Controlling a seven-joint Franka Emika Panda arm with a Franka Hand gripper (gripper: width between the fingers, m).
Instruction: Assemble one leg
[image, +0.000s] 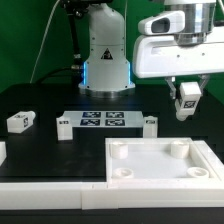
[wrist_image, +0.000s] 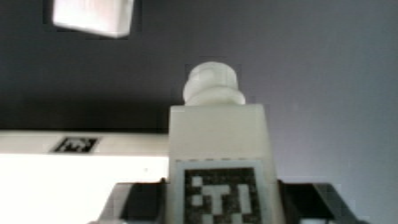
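Observation:
My gripper (image: 186, 97) hangs in the air at the exterior view's right, above the table, shut on a white leg (image: 187, 101) with a black-and-white tag on its face. In the wrist view the leg (wrist_image: 217, 130) stands out between the dark fingers (wrist_image: 148, 200), its rounded peg end pointing away and its tag next to the jaws. The large white square panel (image: 160, 165) with round corner sockets lies below and nearer the front. A second leg (image: 20, 121) lies on the table at the exterior view's left.
The marker board (image: 102, 123) lies flat at the table's middle, with a small white piece (image: 150, 123) at its right end. The arm's white base (image: 104, 55) stands behind it. A white wall (image: 50, 190) runs along the front edge.

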